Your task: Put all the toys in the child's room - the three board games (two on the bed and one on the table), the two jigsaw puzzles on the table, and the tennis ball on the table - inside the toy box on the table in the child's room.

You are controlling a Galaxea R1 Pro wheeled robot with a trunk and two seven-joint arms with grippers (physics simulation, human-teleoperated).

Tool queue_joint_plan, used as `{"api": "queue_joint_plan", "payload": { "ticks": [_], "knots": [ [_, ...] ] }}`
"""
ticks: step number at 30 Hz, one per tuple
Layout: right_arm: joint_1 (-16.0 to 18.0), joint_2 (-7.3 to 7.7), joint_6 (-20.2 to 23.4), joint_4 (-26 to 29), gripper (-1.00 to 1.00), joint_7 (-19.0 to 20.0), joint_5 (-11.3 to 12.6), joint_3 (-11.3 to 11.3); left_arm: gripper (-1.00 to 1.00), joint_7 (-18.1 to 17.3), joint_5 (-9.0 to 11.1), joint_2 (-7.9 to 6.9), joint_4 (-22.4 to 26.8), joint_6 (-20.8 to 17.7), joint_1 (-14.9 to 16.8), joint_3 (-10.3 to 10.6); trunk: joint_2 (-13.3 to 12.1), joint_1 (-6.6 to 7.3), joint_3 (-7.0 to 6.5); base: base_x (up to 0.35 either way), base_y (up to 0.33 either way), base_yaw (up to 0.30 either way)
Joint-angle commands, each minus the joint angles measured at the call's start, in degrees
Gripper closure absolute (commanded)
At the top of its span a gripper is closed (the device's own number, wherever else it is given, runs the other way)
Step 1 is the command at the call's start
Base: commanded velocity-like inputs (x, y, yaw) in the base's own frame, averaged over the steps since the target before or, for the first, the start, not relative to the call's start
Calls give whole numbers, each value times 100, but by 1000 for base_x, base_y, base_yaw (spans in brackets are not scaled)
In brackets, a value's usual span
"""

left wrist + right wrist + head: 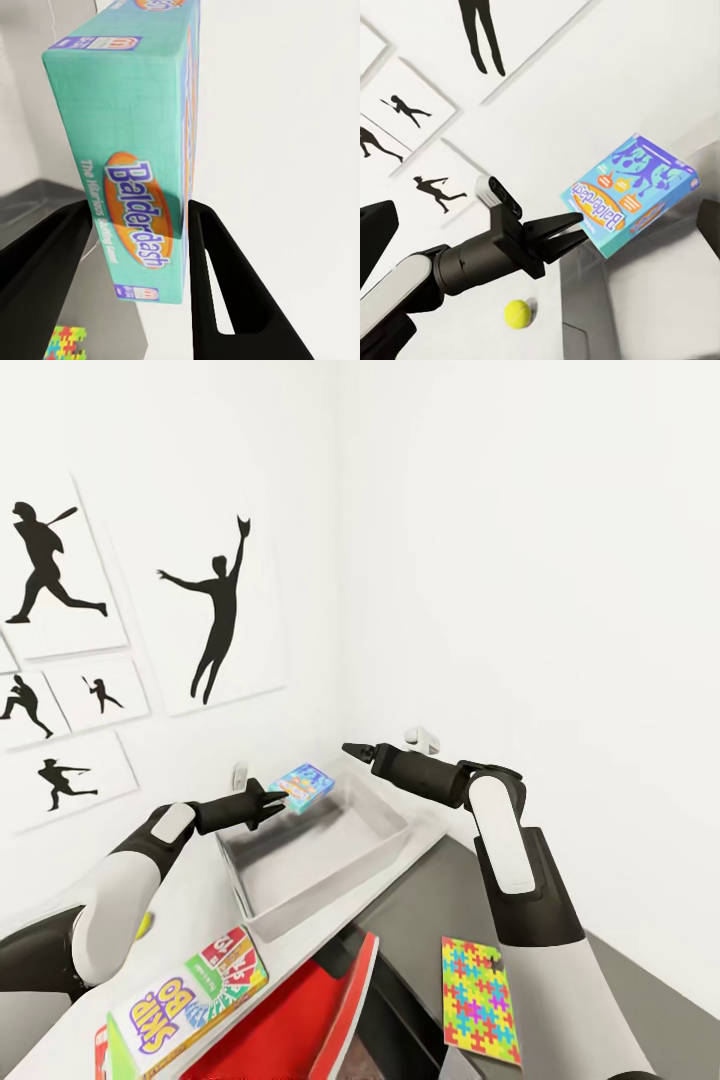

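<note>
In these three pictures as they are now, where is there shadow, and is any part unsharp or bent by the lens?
Head view: even light, soft shade inside the toy box; the wall corner leans, wide-lens distortion. Left wrist view: the Balderdash box is sharp, a shadow crossing its logo beside the left tool. Right wrist view: the tennis ball is crisp, no glare.

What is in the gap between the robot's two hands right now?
In the head view, the Balderdash box, pinched in the left gripper, hangs over the grey toy box. From the game to the right gripper there is just air.
</note>
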State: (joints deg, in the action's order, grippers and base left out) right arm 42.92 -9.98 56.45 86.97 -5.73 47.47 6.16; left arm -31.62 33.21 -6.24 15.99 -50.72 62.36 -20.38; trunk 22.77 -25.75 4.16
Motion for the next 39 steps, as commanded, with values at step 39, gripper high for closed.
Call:
{"api": "queue_joint_plan", "payload": {
  "ticks": [39],
  "knots": [
    [6,-2,31,57,-100,-68,518,-9,100,11,-16,40,400,-281,12,-39,14,-4,382,0,0,0]
  ]
}}
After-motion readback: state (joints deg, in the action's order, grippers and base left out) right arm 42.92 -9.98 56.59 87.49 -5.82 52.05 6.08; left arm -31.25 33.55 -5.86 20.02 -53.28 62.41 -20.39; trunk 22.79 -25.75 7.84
